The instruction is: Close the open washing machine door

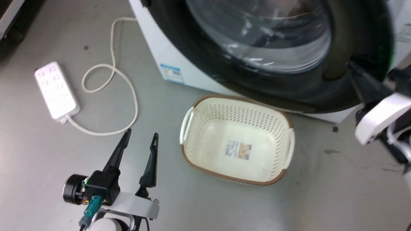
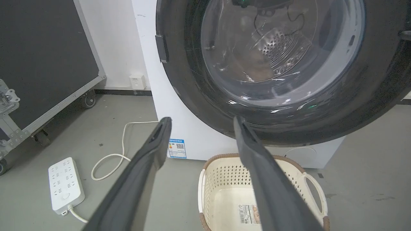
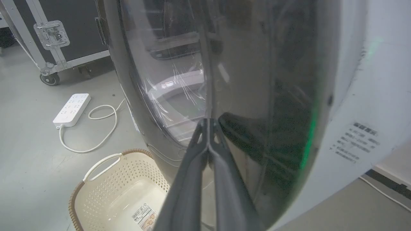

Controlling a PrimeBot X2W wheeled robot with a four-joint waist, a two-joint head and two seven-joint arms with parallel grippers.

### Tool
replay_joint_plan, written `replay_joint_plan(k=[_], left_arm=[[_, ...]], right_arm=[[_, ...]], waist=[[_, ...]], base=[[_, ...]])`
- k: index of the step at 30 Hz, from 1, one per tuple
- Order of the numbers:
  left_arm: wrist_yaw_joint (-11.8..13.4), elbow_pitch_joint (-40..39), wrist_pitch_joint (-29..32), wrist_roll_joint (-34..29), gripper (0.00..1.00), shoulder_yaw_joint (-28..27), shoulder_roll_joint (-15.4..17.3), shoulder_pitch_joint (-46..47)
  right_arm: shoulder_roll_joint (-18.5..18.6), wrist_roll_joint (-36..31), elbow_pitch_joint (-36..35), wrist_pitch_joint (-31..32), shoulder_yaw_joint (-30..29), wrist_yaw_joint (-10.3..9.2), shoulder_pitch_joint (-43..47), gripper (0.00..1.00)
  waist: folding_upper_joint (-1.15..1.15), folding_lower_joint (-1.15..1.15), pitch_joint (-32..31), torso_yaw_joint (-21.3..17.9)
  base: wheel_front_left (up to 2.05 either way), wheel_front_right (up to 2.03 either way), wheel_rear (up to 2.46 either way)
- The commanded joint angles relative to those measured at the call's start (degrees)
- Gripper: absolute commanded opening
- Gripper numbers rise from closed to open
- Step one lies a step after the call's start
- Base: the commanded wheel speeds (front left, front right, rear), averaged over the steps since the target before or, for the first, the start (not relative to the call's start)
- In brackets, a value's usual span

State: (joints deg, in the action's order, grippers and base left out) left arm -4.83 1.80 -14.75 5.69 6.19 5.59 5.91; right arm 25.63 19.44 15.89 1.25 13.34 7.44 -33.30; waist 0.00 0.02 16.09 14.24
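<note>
The washing machine door (image 1: pixel 199 54), a wide black rim around a bulging clear glass window, fills the top of the head view. It lies over the front of the white washing machine (image 1: pixel 154 48); whether it is latched I cannot tell. My right gripper (image 3: pixel 208 121) is shut with nothing between its fingers, and its joined tips rest on the door (image 3: pixel 282 96) where the glass meets the rim. In the head view the right gripper (image 1: pixel 351 65) reaches in at the door's right side. My left gripper (image 1: pixel 141 134) hangs open over the floor, well short of the door (image 2: pixel 289 128).
A cream perforated basket (image 1: pixel 208 115) stands on the grey floor just in front of the machine. A white power strip (image 1: pixel 56 91) with a looped cord lies at the left. A black wheeled flight case (image 2: pixel 41 64) stands further left by the wall.
</note>
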Motion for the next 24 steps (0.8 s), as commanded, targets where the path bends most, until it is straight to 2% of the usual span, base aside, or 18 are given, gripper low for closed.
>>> replay_joint_plan(k=[1,8,15,20,21,22,24], left_arm=[[-0.31,0.11,-0.25,-0.27,1.00,-0.14,-0.36,0.87],[-1.09,0.51,-0.25,-0.50,1.00,-0.80,-1.10,2.27],[-1.56,0.75,-0.25,-0.84,1.00,-1.38,-1.56,3.19],[-1.83,1.38,-0.25,-1.17,1.00,-2.23,-1.84,2.76],[-1.86,1.52,-0.25,-1.20,1.00,-2.41,-1.86,2.48],[-1.89,1.62,-0.25,-1.21,1.00,-2.59,-1.88,2.15],[-1.94,1.86,-0.25,-1.27,1.00,-3.02,-1.89,1.42]], right_arm=[[0.65,0.53,0.89,0.18,-0.38,0.05,-1.70,0.00],[2.57,0.28,9.35,1.69,-3.30,0.05,-11.69,0.00],[0.28,-1.16,17.20,1.08,-7.63,0.05,-18.96,0.00],[-2.06,-1.36,20.35,-3.77,-6.31,0.05,-16.27,0.00],[-2.42,-1.34,20.22,-4.90,-5.60,0.05,-15.07,0.71],[-2.76,-1.24,20.00,-6.06,-5.09,0.05,-13.73,1.00],[-3.80,-0.67,19.39,-8.33,-4.58,0.05,-10.64,1.00]], waist=[[0.00,-0.02,1.87,1.70],[0.00,-0.02,4.13,2.19],[0.00,-0.02,4.61,1.38],[0.00,-0.02,1.44,-0.86],[0.00,-0.02,0.56,-1.36],[0.00,-0.02,-0.32,-1.90],[0.00,-0.02,-2.29,-3.14]], base=[[0.00,0.00,0.00],[0.00,0.00,0.00],[0.00,0.00,0.00],[0.00,0.00,0.00],[0.00,0.00,0.00],[0.00,0.00,0.00],[0.00,0.00,0.00]])
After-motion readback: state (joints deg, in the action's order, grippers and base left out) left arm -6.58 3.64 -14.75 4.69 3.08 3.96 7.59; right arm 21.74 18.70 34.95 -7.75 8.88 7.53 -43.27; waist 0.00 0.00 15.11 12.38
